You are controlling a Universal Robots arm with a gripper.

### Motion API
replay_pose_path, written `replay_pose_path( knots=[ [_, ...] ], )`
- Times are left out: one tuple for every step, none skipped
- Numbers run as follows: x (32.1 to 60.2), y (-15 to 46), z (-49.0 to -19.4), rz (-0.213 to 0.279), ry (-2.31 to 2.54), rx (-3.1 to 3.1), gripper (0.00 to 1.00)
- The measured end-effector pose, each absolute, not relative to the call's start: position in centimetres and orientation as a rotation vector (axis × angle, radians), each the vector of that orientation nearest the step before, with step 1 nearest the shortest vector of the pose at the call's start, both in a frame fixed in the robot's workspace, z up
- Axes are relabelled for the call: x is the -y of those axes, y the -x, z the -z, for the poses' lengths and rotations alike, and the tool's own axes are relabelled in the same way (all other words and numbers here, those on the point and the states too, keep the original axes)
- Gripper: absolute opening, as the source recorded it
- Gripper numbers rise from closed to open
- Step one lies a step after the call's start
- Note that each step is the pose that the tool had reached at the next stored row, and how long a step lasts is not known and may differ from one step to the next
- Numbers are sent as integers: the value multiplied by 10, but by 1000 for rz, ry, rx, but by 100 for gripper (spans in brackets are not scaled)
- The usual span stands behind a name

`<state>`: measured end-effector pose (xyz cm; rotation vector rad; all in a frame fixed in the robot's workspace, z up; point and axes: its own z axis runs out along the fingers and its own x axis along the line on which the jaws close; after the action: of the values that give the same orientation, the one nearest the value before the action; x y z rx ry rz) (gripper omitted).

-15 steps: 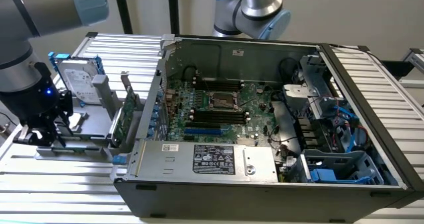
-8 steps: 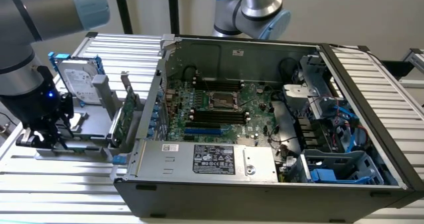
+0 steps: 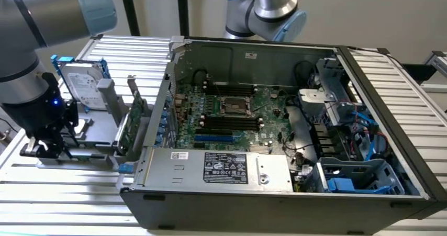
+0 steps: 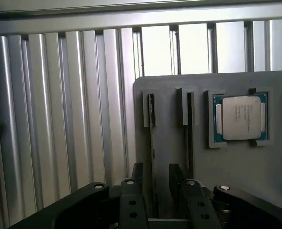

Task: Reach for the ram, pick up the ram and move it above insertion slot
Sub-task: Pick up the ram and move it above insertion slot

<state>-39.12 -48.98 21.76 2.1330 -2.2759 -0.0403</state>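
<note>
Ram (image 4: 151,114) between open jaws of downward-pointing tool (image 4: 156,174).

Exterior overlooks all; wrist close above grey fixture (image 4: 169,105).

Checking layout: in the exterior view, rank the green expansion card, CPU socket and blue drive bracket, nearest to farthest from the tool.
1. Green expansion card, outside the case, exterior view's left.
2. CPU socket, centre of the case.
3. Blue drive bracket, case corner, exterior view's right.
</note>
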Motion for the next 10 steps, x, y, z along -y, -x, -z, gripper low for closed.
replay_pose_path(
  knots=[
    [490,391,-217,40,-2135,2274,36],
    [490,391,-216,40,-2137,2272,36],
    [490,391,-215,40,-2139,2270,36],
    [490,391,-214,40,-2141,2268,36],
    [490,391,-213,40,-2143,2267,36],
    [490,391,-212,40,-2145,2265,36],
    [490,390,-211,40,-2147,2263,36],
    [490,390,-211,40,-2149,2261,36],
    [490,390,-210,40,-2151,2259,36],
    [490,390,-209,40,-2153,2257,36]
  ],
)
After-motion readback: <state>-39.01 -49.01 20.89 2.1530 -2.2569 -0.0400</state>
